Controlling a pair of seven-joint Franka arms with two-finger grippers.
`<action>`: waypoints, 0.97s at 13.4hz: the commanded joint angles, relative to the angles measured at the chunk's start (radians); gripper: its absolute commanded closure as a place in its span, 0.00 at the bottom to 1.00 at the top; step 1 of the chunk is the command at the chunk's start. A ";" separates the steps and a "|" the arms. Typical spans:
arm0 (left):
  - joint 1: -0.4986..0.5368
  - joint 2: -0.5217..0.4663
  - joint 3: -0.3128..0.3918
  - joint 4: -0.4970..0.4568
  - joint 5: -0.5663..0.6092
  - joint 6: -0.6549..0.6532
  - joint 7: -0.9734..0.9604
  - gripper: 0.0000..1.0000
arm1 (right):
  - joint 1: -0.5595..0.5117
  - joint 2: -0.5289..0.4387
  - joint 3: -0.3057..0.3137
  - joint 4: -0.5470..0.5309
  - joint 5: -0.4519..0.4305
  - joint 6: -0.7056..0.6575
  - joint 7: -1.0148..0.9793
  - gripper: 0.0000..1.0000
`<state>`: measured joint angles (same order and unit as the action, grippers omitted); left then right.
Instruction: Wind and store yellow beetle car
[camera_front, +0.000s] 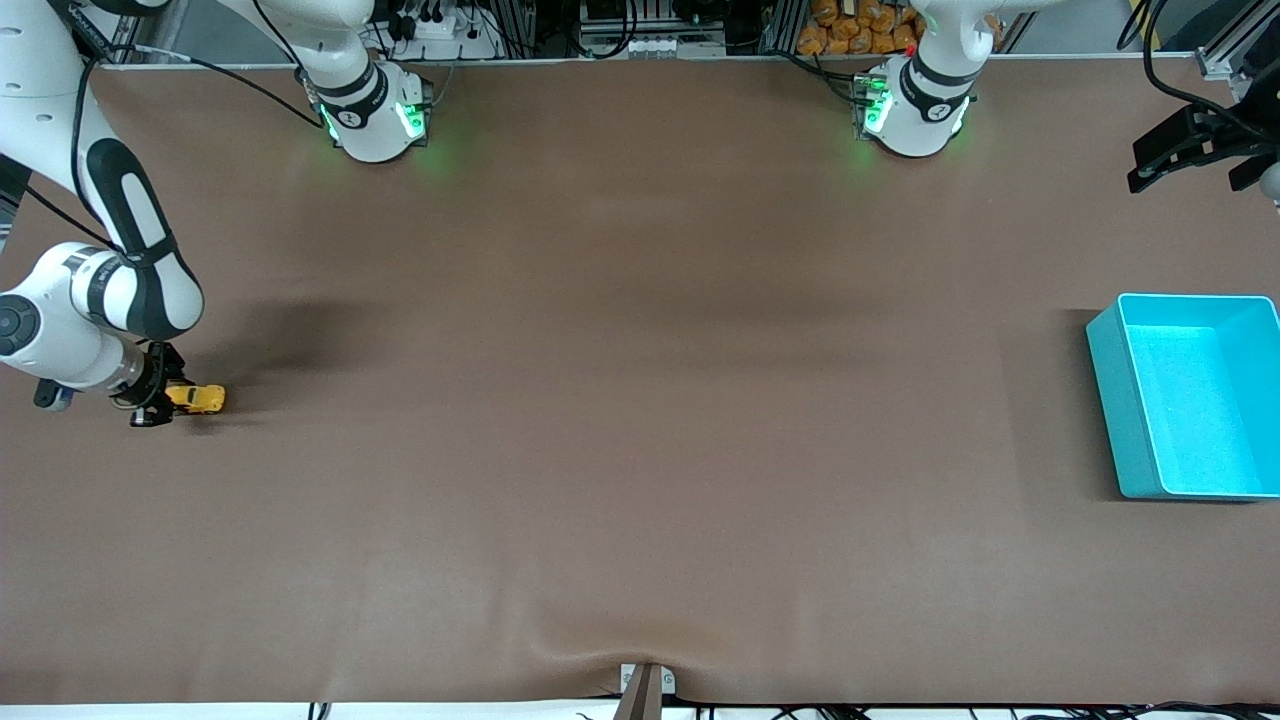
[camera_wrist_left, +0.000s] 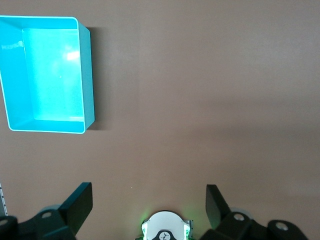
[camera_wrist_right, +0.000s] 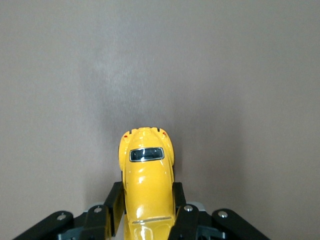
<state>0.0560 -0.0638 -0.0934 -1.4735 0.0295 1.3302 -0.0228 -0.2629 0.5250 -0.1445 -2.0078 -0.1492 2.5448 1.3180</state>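
The yellow beetle car (camera_front: 199, 398) sits low at the table's surface at the right arm's end. My right gripper (camera_front: 160, 402) is shut on it. In the right wrist view the car (camera_wrist_right: 146, 165) lies between the two black fingers (camera_wrist_right: 114, 202), which press its sides, and its rear window end points away from the wrist. My left gripper (camera_front: 1190, 152) is up in the air at the left arm's end, open and empty. In the left wrist view its gripper (camera_wrist_left: 148, 202) has the fingers spread wide over bare table.
A teal bin (camera_front: 1120, 420) stands empty at the left arm's end of the table and also shows in the left wrist view (camera_wrist_left: 88, 75). The brown mat (camera_front: 640, 400) runs between the car and the bin. The arm bases stand along the table's top edge.
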 joint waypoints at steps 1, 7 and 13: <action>0.005 -0.001 -0.006 0.004 0.023 0.006 0.006 0.00 | -0.039 0.099 0.000 0.014 -0.039 0.023 -0.020 0.89; 0.007 -0.002 -0.006 0.004 0.023 0.006 0.006 0.00 | -0.038 0.096 0.000 0.014 -0.039 0.018 -0.022 0.87; 0.007 -0.002 -0.006 0.004 0.023 0.006 0.006 0.00 | -0.018 -0.095 0.013 0.119 -0.032 -0.365 -0.109 0.00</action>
<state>0.0567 -0.0637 -0.0935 -1.4737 0.0295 1.3303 -0.0228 -0.2751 0.5359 -0.1443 -1.9589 -0.1652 2.3896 1.2556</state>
